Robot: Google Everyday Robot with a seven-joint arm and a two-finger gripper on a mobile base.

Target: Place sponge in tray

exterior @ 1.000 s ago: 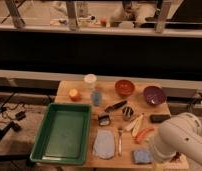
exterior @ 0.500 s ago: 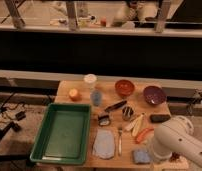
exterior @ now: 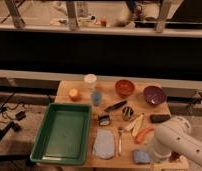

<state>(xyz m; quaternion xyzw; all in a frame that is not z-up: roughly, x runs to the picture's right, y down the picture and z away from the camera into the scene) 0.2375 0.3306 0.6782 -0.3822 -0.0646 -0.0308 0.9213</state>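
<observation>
The sponge (exterior: 141, 157), a small blue-grey block, lies near the table's front edge, right of the pale oval cloth (exterior: 104, 144). The green tray (exterior: 46, 131) sits on the left part of the table with its bottom bare. My gripper (exterior: 159, 156) is at the lower right, at the end of the big white arm (exterior: 181, 142). It is low over the table, just right of the sponge, and the arm housing mostly covers it.
Between sponge and tray lie the cloth, a fork (exterior: 119, 140) and a black clip (exterior: 104, 119). Behind the sponge are an orange-red stick (exterior: 144, 134), a pale banana-like piece (exterior: 135, 123) and a black item (exterior: 159, 118). At the back stand two cups (exterior: 96, 97), an orange (exterior: 74, 94) and two bowls (exterior: 124, 87).
The white arm has shifted slightly left toward the sponge. Nothing on the table has moved.
</observation>
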